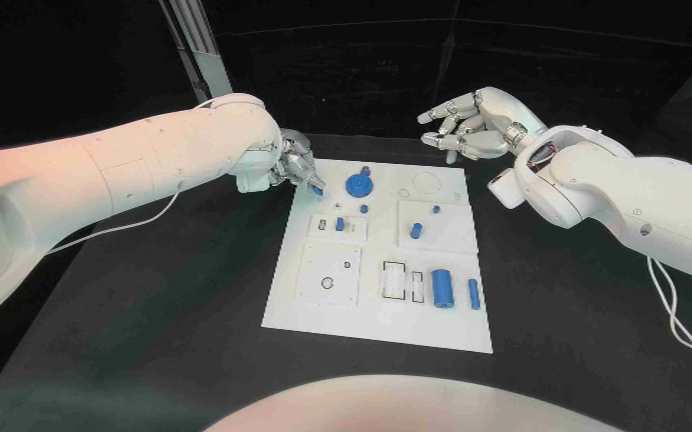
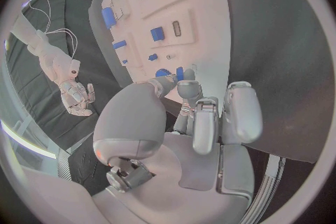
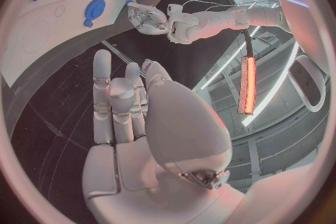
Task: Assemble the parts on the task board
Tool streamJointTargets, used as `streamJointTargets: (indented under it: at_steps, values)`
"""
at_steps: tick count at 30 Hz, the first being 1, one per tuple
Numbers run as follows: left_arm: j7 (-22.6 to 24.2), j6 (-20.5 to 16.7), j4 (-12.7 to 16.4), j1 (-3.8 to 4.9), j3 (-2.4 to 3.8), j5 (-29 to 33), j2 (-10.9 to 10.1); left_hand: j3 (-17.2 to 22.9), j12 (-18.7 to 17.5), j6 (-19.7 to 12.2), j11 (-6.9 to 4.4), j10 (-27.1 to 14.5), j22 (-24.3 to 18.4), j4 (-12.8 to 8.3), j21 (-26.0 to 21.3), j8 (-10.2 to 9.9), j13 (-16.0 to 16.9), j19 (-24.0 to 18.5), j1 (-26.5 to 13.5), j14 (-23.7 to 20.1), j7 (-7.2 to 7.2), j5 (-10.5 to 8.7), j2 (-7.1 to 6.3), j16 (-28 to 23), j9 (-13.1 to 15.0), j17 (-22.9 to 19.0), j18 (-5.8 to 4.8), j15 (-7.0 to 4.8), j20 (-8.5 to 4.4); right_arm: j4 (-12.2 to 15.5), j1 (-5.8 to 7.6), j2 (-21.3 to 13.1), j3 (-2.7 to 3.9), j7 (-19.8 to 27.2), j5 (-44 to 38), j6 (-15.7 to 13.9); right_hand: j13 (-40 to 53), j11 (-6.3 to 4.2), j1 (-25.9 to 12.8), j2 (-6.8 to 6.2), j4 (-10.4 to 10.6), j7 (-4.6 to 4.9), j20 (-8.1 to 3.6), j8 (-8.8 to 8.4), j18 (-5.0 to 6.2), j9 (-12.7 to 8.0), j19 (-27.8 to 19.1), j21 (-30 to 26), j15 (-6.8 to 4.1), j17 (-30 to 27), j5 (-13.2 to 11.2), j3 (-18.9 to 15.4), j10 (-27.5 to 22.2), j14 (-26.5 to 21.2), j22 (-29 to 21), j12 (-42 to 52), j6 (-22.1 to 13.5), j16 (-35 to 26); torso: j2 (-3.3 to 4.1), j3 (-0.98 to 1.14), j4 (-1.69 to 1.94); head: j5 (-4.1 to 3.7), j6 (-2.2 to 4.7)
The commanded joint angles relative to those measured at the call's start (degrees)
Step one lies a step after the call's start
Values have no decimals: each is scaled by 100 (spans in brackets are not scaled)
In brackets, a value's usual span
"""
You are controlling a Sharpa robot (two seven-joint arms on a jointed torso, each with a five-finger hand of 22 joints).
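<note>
The white task board point(image 1: 325, 307) lies in the middle of the black table. On it are a round blue disc point(image 1: 361, 188), a blue peg point(image 1: 415, 231), two small blue pegs point(image 1: 339, 222) and two blue cylinders point(image 1: 441, 288) near the front right. My left hand point(image 1: 294, 166) hovers at the board's far left corner, just left of the disc, and pinches a small blue part point(image 1: 316, 190) at its fingertips; the left wrist view shows that part point(image 2: 180, 73) above the fingers point(image 2: 187, 89). My right hand point(image 1: 477, 122) hangs above the board's far right corner, fingers apart, holding nothing.
A metal post point(image 1: 188, 22) rises behind the left arm. A white cable point(image 1: 130, 224) trails under that arm over the table. White raised plates point(image 1: 333, 274) with slots and holes sit on the board's near left.
</note>
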Motion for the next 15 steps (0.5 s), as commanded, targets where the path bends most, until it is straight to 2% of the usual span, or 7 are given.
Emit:
streamJointTargets:
  at_steps: [1, 4, 8, 12, 15]
  values:
    - [284, -765, 345, 5, -2, 130, -179, 797, 16, 8, -18, 59, 16, -830, 17, 55, 5, 41, 1, 606, -58, 14, -121, 18, 21, 1509, -38, -26, -28, -3, 9, -7, 3, 45, -16, 25, -10, 8, 23, 1, 17, 15, 24, -5, 28, -2, -22, -37, 10, 12, 27, 25, -28, -1, -9, 9, -20, -21, 3, -6, -1, 6, 6]
    - [366, -953, 675, -14, -24, 65, -380, 801, 20, 10, -26, 84, 41, -904, 34, 81, 10, 53, 29, 606, -64, 9, -192, 18, 32, 1509, -44, -31, -35, -11, 8, -12, 2, 48, -16, 29, -15, 9, 0, 5, 42, 15, 25, -4, 27, -2, -22, -38, 12, 14, 41, 35, -25, 1, -9, 15, -20, -25, 0, -5, 4, 12, 0]
    - [424, -1138, 1061, -45, -116, 18, -622, 805, 26, 13, -29, 97, 59, -920, 46, 88, 19, 60, 37, 606, -67, 8, -204, 18, 34, 1509, -48, -32, -36, -21, 6, -17, 2, 52, -16, 35, -17, 9, -7, 5, 49, 16, 26, -3, 27, -2, -22, -38, 12, 20, 46, 39, -24, 3, -9, 17, -20, -22, -6, -7, 16, 22, -9]
    - [444, -1212, 1279, -69, -207, -109, -741, 806, 28, 16, -32, 116, 71, -956, 55, 97, 22, 67, 56, 606, -69, 5, -238, 18, 37, 1509, -51, -34, -40, -29, 5, -14, 1, 55, -16, 41, -17, 9, -7, 5, 49, 16, 26, -3, 27, -2, -22, -38, 12, 20, 46, 39, -24, 3, -9, 17, -20, -22, -7, -9, 19, 31, -12]
    - [443, -1236, 1382, -95, -249, -176, -789, 805, 33, 17, -34, 127, 74, -969, 57, 101, 31, 69, 63, 606, -70, 4, -252, 18, 37, 1509, -51, -35, -41, -35, 4, -10, 1, 56, -16, 47, -17, 9, -7, 5, 49, 16, 26, -3, 27, -2, -22, -38, 12, 20, 46, 39, -24, 3, -9, 17, -20, -22, 2, -10, 6, 51, -20]
